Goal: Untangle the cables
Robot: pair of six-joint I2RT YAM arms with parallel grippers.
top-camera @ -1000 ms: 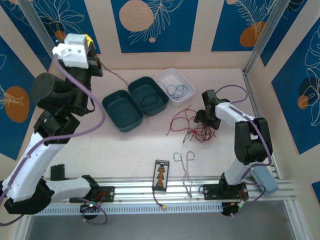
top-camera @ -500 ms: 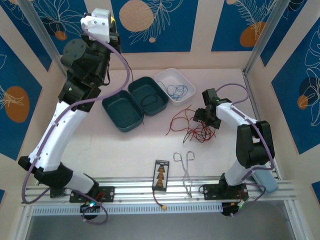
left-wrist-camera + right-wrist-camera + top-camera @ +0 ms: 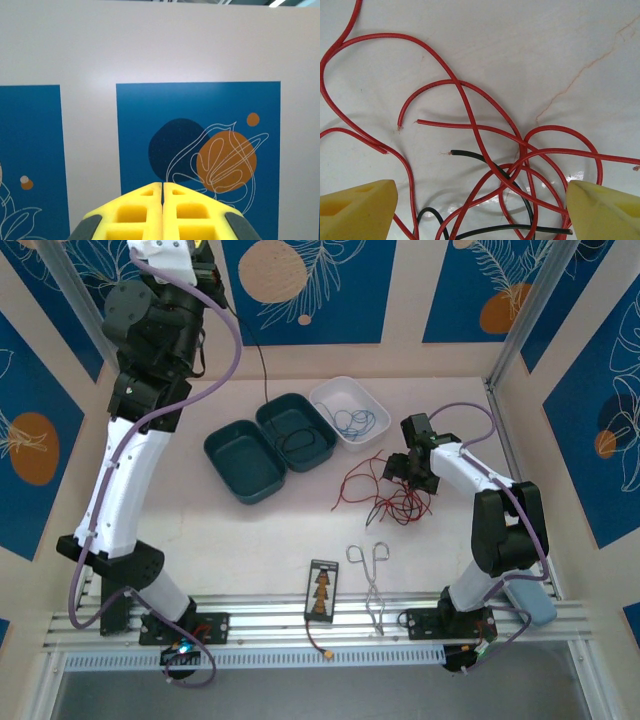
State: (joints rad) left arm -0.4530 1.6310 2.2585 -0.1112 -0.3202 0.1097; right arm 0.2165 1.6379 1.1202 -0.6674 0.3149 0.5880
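In the top view, the left arm is standing tall at about 10 o'clock of the bench [image 3: 250,540]. The left end effector [image 3: 162,189] is closing completely, with its two yellow fingers [image 3: 132,212] pressing flat against each other in front of the blue wall panel. A thin black cable [image 3: 265,380] is hanging from up near it down into the right teal tray [image 3: 283,412], so it seems to be pinching this cable, although the strand is too thin to follow up to the fingertips. The left teal tray [image 3: 245,465] is touching that one at its 8 o'clock side. The white tray [image 3: 335,385] is sitting just beside the right teal tray at its 2 o'clock side, and a blue cable [image 3: 352,422] is lying coiled inside it. Further right, at about 3 o'clock of the bench middle, the red cables [image 3: 365,480] are lying in a loose tangle on the surface. One black strand [image 3: 487,161] is crossing among them. The right end effector [image 3: 481,192] is hovering low over the 3 o'clock edge of this tangle with its jaws spread wide, one on each side of the crossing strands, and it is gripping nothing. At 6 o'clock from the tangle, near the front rail, the silver forceps [image 3: 370,585] are lying. A small black card [image 3: 322,592] is lying just beside them at 9 o'clock.
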